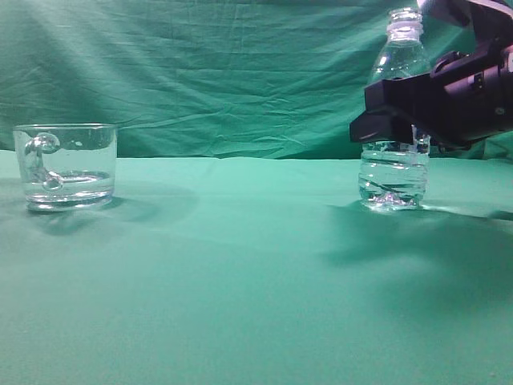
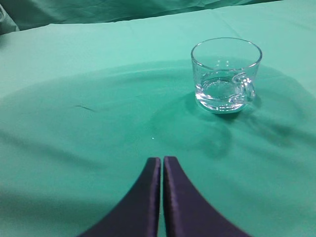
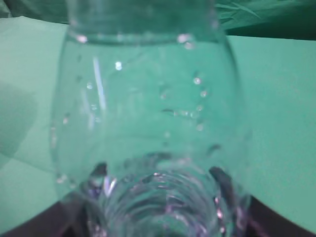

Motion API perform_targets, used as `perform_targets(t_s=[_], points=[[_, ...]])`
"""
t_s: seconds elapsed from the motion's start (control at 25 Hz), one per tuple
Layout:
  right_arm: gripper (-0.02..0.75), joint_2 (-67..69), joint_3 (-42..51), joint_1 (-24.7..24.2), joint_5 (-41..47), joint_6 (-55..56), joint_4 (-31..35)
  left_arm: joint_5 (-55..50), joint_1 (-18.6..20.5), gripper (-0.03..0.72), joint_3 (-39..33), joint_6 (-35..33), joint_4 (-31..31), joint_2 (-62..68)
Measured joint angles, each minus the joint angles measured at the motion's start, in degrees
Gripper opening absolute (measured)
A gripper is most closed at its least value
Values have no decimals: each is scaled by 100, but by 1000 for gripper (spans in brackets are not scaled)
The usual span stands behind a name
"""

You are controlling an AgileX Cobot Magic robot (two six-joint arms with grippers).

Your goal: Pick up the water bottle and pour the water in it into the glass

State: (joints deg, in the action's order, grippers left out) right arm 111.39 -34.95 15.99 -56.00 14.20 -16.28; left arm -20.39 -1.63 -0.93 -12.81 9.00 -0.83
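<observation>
1. On my exterior camera I see a tabletop [image 1: 240,281] draped in green cloth, with a creased green backdrop [image 1: 200,72] behind it.
2. The water bottle [image 1: 395,172] stands upright at about 3 o'clock in that view, clear plastic, ribbed low on the body, neck open at the top.
3. My right pincer [image 1: 393,112] reaches in from the 3 o'clock edge and sits around the middle of the bottle. Its dark body covers that part of the plastic, and the bottle's base rests on the cloth.
4. On the right wrist camera the water bottle [image 3: 148,123] fills nearly the whole picture, blurred and dotted with droplets. Dark pincer parts show at 7 and 5 o'clock, on either side of it, and the right pincer is opening around the bottle.
5. I can make out glints low in the bottle, but no sure level line for the water.
6. The glass [image 1: 66,164], a short wide mug with a curled handle, sits at 9 o'clock in the exterior view, well apart from the bottle.
7. On the left wrist camera the glass [image 2: 226,74] lies at about 2 o'clock, handle on its near right side. My left pincer [image 2: 162,170] sits at 6 o'clock, its two dark fingers [image 2: 145,197] pressed together with nothing between them.
</observation>
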Motion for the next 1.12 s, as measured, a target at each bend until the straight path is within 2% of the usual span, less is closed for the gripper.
perform_targets(t_s=[0.12,0.24,0.32,0.36,0.68,0.72,0.8,0.84,0.92,1.04,1.08,1.12], points=[[548,0,-10,0,-142,0,0,0,0,0,0,0,0,0],[653,0,-10,0,-181,0,0,0,0,0,0,0,0,0],[639,-98,-10,0,-130,13,0,0,0,0,0,0,0,0],[679,-225,-10,0,-81,13,0,0,0,0,0,0,0,0],[665,-2218,-10,0,1023,37,-78,0,0,0,0,0,0,0],[612,-2519,-10,0,1207,47,-124,0,0,0,0,0,0,0],[610,-3072,-10,13,1566,75,-222,0,0,0,0,0,0,0],[540,-3375,-10,40,1791,130,-247,0,0,0,0,0,0,0],[458,-3910,0,67,2309,229,-283,0,0,0,0,0,0,0],[271,-4698,0,91,3180,326,-294,0,0,0,0,0,0,0],[271,-4698,0,91,3180,326,-294,0,0,0,0,0,0,0],[183,-5000,8,90,3486,367,-294,0,0,0,0,0,0,0]])
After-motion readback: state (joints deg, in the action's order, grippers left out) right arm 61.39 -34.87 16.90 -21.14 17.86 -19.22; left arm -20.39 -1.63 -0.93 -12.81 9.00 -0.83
